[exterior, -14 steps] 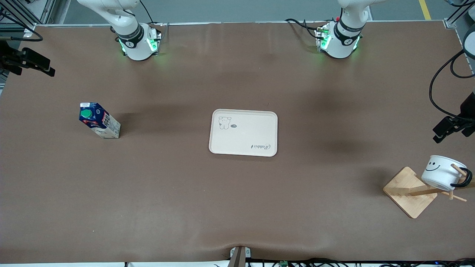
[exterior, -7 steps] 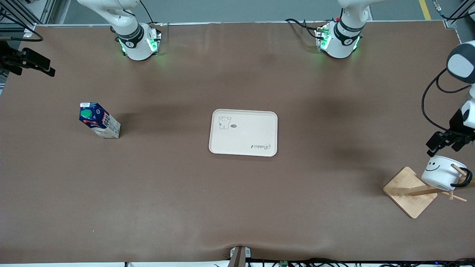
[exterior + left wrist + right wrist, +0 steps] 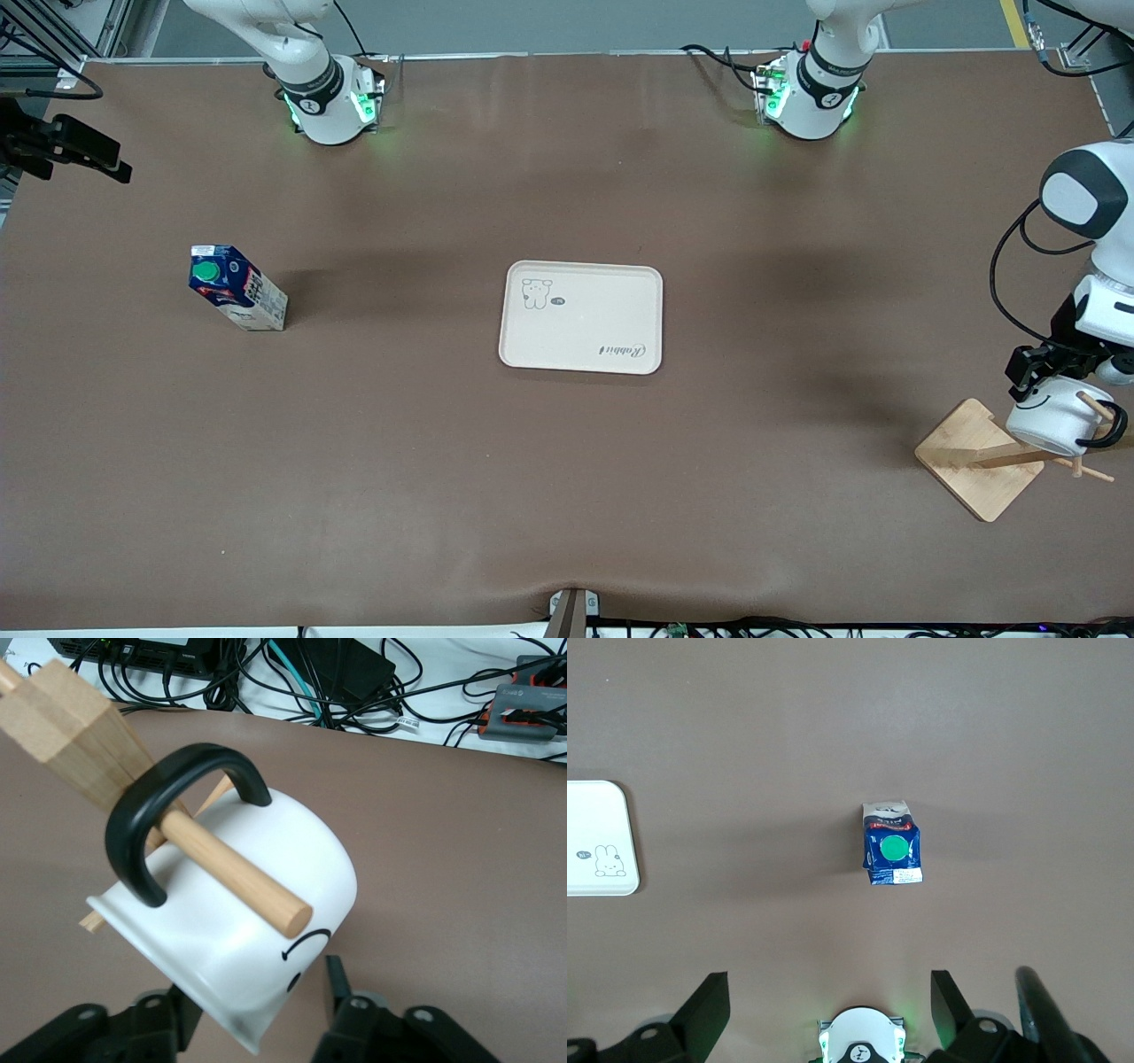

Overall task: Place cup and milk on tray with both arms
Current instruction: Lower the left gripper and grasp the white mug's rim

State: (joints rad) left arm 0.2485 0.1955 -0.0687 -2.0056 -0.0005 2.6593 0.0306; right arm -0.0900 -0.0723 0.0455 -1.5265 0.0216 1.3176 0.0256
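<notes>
"Rabbit" script on the tray (image 3: 580, 316); left pincer (image 3: 257, 1010) apart astride the smiley cup (image 3: 257, 930); right pincer (image 3: 824, 1010) apart

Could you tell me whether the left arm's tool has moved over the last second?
Yes. The left tool came down the front view toward the wooden rack, reaching the cup.

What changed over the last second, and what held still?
The left gripper came in from the table's edge at the left arm's end and dropped onto the cup, which hangs by its handle on the wooden rack. Its open fingers now straddle the cup's rim, with no grip yet. The milk, the tray, the cup and the right gripper above the milk stayed put.
</notes>
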